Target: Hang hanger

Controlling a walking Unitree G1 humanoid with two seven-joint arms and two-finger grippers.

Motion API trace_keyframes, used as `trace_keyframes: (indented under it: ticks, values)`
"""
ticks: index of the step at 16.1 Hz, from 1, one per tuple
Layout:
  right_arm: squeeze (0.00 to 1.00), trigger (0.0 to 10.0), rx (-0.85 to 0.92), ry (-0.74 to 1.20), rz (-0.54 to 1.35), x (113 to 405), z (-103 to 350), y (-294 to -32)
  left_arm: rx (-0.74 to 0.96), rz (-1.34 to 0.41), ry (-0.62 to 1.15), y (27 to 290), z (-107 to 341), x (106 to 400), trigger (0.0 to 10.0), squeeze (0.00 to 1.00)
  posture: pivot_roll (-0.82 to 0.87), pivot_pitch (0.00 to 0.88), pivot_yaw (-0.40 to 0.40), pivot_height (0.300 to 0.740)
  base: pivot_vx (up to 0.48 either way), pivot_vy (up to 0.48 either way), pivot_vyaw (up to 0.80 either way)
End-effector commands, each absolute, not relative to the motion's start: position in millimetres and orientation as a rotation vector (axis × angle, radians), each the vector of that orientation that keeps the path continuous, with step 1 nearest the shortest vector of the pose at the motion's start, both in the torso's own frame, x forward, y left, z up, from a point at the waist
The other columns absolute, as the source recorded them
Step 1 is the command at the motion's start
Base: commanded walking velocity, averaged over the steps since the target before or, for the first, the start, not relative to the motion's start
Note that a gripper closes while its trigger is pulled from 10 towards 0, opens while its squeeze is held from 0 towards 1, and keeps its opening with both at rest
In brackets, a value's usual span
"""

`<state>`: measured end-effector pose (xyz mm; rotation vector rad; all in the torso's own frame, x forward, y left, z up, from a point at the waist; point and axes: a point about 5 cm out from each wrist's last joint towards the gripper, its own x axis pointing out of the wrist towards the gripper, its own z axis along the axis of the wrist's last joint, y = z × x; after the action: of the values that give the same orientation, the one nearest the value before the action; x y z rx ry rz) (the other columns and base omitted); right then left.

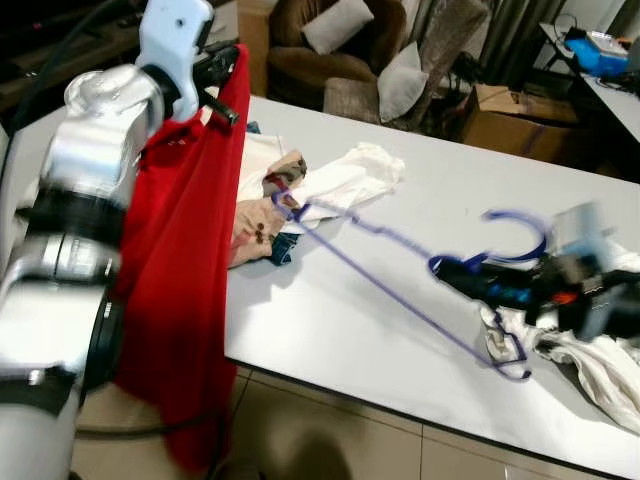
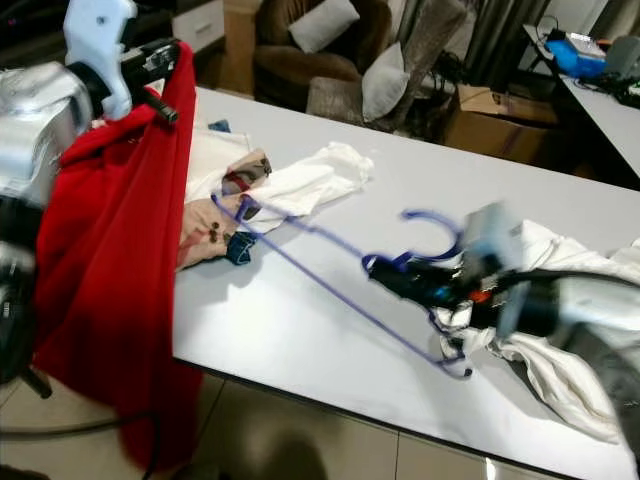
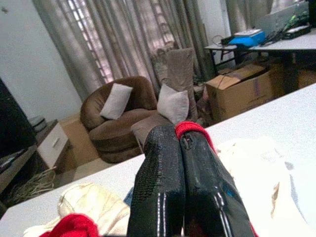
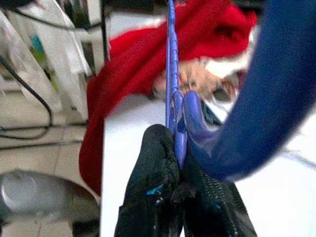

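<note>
Left eye view: the left gripper, at ten o'clock, pinches a red garment that drapes past the white surface edge. At three o'clock the right gripper clamps the blue hanger by its neck, its far end over the clothes pile.

Left wrist view: the fingers are closed on red cloth.

Right wrist view: the fingers squeeze the wire.

The hanger's tip could snag the pile and twist loose.
</note>
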<state>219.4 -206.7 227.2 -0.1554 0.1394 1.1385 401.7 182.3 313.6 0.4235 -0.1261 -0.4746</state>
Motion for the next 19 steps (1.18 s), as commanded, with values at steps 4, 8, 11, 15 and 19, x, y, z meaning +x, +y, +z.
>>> trace_keyframes:
  ticks: [4, 8, 11, 15, 19]
  values:
    - [0.0, 10.0, -0.202, 0.154, 1.232, 219.3, 226.9, -188.6, 0.256, -0.688, -0.254, 130.1, 349.1, 405.8, 10.0, 0.0, -0.06, 0.0, -0.032, 0.74, 0.0, 0.0, 0.0]
    - [0.0, 10.0, -0.26, 0.166, 1.205, 244.9, 216.3, -163.8, -0.008, -0.926, -0.374, 95.5, 395.7, 388.9, 10.0, 0.0, -0.06, 0.0, -0.03, 0.74, 0.0, 0.0, 0.0]
    - [0.0, 10.0, -0.3, 0.065, 1.101, 281.9, 228.3, -150.3, -0.063, -1.044, -0.334, 98.2, 405.9, 373.8, 10.0, 0.0, -0.02, 0.0, -0.064, 0.74, 0.0, 0.0, 0.0]
    - [0.0, 10.0, -0.393, -0.159, 0.884, 328.2, 283.1, -153.9, -0.113, -1.053, -0.402, 121.8, 424.5, 356.5, 10.0, 0.0, -0.01, 0.0, -0.083, 0.74, 0.0, 0.0, 0.0]
    - [0.0, 10.0, -0.294, -0.668, 0.452, 348.9, 391.0, -184.4, -0.241, -1.028, -0.704, 172.4, 473.5, 323.5, 10.0, 0.0, 0.0, 0.0, -0.097, 0.74, 0.0, 0.0, 0.0]
